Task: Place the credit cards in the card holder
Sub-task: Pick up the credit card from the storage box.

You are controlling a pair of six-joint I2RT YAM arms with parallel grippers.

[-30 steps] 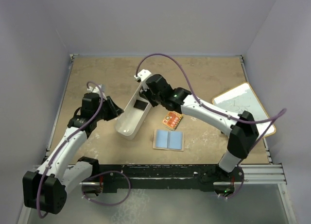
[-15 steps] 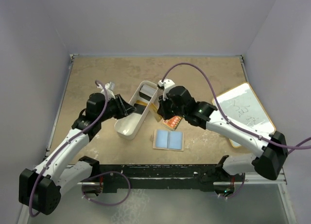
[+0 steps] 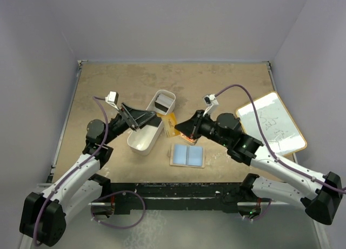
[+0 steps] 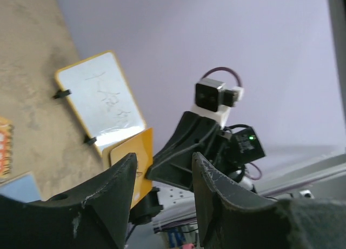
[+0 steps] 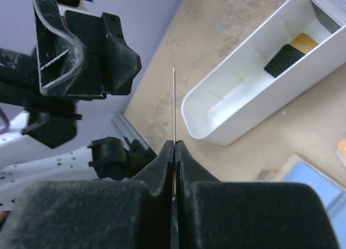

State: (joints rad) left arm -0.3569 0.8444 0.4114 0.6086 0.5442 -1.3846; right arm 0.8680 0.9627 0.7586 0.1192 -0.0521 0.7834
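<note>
While the right gripper point(image 3: 178, 130) pinches an orange-gold card point(image 3: 171, 124) upright between fully closed fingers point(image 5: 160, 163), the left gripper point(image 3: 154, 116) faces it, its fingers point(image 4: 114, 188) parted and gripping nothing. The card's free edge point(image 5: 174, 106) reaches toward the left fingertips without touching them. Beyond the right fingers, to their left, the white bin point(image 5: 238, 111) holds more credit cards: a black card point(image 5: 282, 60), an orange one point(image 5: 304, 42) and a grey stack point(image 5: 331, 0). The card holder point(image 3: 187, 155) lies open on the table, just below the right fingertips.
</note>
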